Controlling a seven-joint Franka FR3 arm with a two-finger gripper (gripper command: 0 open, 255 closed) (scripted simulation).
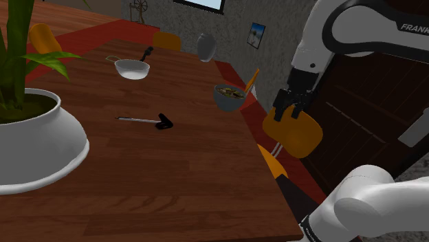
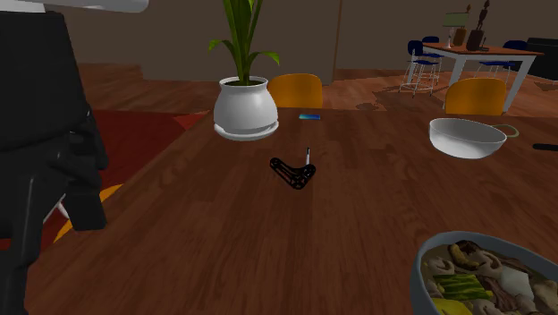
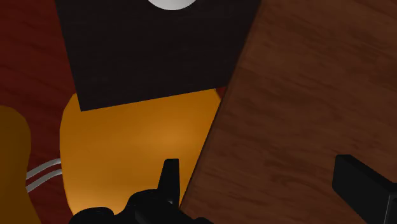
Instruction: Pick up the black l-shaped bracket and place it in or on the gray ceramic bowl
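Now, claw state: the claw point(image 3: 253, 167) is being held wide, with nothing between its two fingers.
Claw place: in the wrist view it is hanging over the edge of the counter point(image 3: 305, 95), with the seat of an orange chair point(image 3: 133, 153) below it.
Shoulder view adds: the claw is being shown off the counter's side, above the orange chair and well apart from the task's thing.
Task's thing: the black L-shaped bracket point(image 1: 163, 124) is lying flat on the counter, mid-surface, between the white planter point(image 1: 41, 148) and the gray bowl point(image 1: 229, 98); a thin silver rod point(image 1: 137, 119) is lying with one end at it.
Second exterior view adds: the bracket's cut-out frame is being shown plainly, and a small blue item point(image 2: 310, 115) is lying near the planter.
Gray bowl: it is standing at the counter edge nearest the claw and is being filled by mixed food, green and pale pieces.
White bowl point(image 1: 132, 69): it is being shown with a dark handle and a plain white inside.
Planter: dark soil and a green plant point(image 1: 17, 48) are being held in it.
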